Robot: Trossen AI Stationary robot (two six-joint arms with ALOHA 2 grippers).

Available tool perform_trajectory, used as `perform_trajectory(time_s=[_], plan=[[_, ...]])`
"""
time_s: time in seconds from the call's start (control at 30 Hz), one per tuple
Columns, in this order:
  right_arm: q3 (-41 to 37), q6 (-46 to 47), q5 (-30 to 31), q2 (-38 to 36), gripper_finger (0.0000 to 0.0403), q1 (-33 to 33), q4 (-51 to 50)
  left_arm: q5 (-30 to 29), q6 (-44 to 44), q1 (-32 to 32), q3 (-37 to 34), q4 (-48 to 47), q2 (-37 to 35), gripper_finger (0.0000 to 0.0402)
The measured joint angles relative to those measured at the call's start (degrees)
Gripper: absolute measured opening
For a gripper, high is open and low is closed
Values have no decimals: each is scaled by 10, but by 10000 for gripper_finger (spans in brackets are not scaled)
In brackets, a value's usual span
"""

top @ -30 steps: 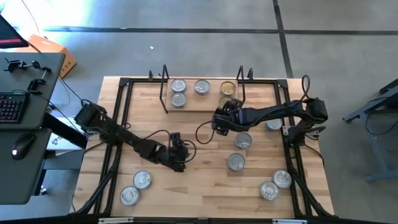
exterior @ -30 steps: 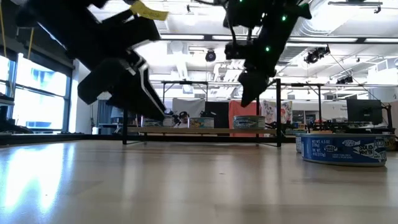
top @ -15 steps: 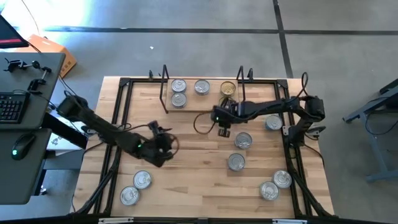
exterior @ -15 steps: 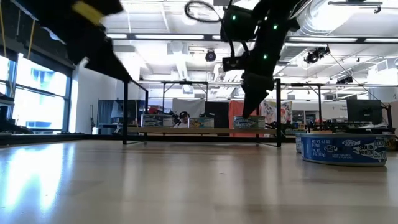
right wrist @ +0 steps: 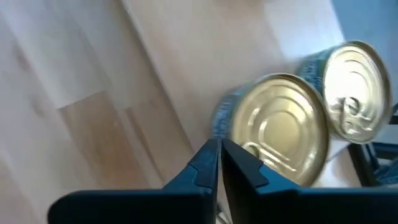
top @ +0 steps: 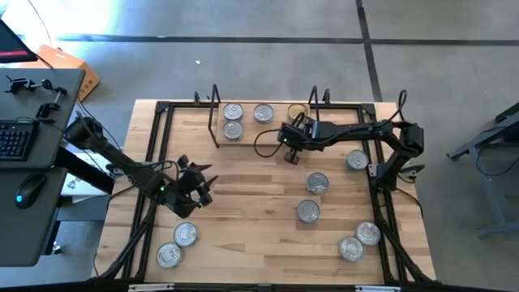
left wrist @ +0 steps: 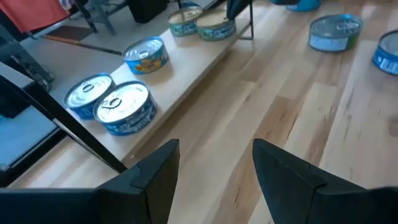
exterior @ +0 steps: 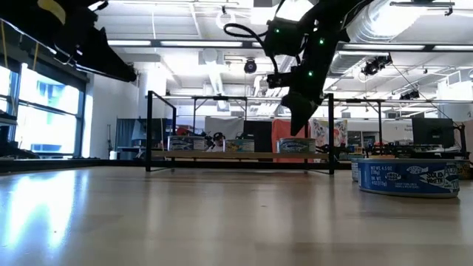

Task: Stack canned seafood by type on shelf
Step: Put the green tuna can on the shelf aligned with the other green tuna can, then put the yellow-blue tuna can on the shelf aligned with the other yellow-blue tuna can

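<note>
Tins of seafood are spread over the worktop, and twelve can be counted from above. Five are on the shelf (top: 263,138) by the far edge: two silver tins (top: 233,130) at its left end, one behind the other, one silver tin (top: 263,113) in the middle, and two gold tins (right wrist: 277,134) at its right end. Two tins (top: 185,234) sit near the front left corner. Two more (top: 316,184) are in the middle of the worktop, one (top: 356,161) is near the right edge, and two (top: 359,241) sit near the front right corner.

Just in front of the gold tins hangs the right gripper (right wrist: 219,163). Its fingers are closed tight and hold nothing.

Over the left part of the worktop, behind the two front left tins, is the left gripper (left wrist: 214,171). Its fingers are open and empty.
</note>
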Motion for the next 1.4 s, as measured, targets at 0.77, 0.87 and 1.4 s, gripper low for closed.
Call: perform_trajectory(time_s=[0.77,0.87,1.4], plan=[[-312,-67,-47,-22,12,347,966,265,261,-53,30,230,10,197],[-300,-70,-3,-34,17,350,964,314,226,-92,74,135,25,196],[-295,-75,0,-35,30,323,846,715,-427,-224,258,-229,224,96]])
